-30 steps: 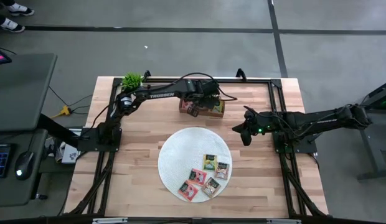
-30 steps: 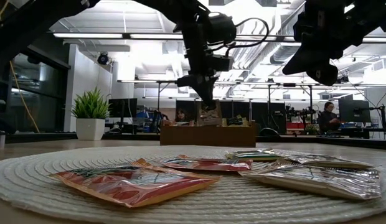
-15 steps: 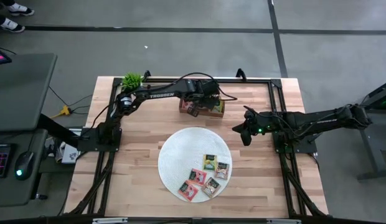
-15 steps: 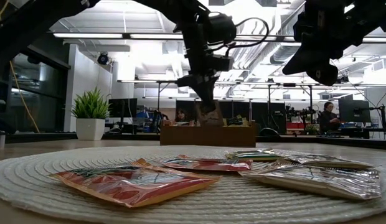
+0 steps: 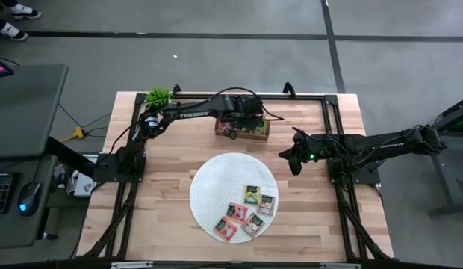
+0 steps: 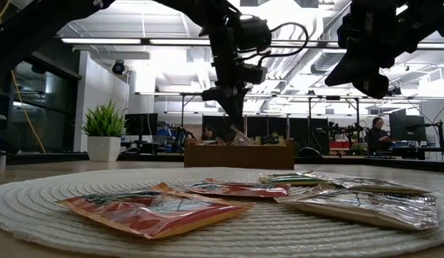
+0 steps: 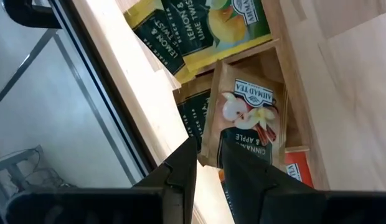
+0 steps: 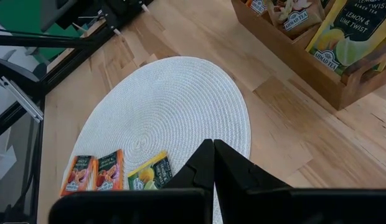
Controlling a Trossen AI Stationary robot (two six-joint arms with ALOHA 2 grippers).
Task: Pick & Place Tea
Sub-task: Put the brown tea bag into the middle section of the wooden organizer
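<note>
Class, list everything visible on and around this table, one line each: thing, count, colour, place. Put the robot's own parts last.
Tea packets on mat: five, red, pink, green and dark, near edge of the mat.
Tea packets in tray: several, yellow-green, brown, red; exact count hidden.
Wooden tray: one, brown, far side of table.
Woven mat: one, white, table centre.
Potted plant: one, green, far left corner.
Left end effector: dark, over the tray, slightly open at a brown packet.
Right end effector: dark, shut, right of mat.
</note>
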